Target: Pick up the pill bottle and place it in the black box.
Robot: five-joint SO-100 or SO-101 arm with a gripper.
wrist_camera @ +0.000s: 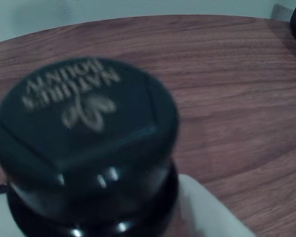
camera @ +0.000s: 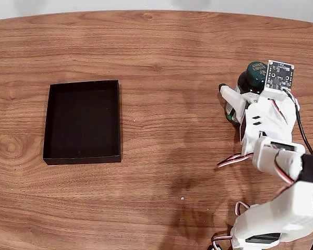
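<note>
Pinching the small dark green cylindrical pill bottle (camera: pixel 254 76) in my gripper (camera: pixel 235 101) for carrying; the shallow matte black box (camera: pixel 48 122) waits well apart across the wooden desk (camera: pixel 172 156).

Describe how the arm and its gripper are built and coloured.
The arm is blocky white plastic with black servo bodies set into its joints. Red, white and black wires loop out near the wrist and base, and a black cable runs along its right side. The gripper has white fingers, and a small dark circuit board sits above it.
</note>
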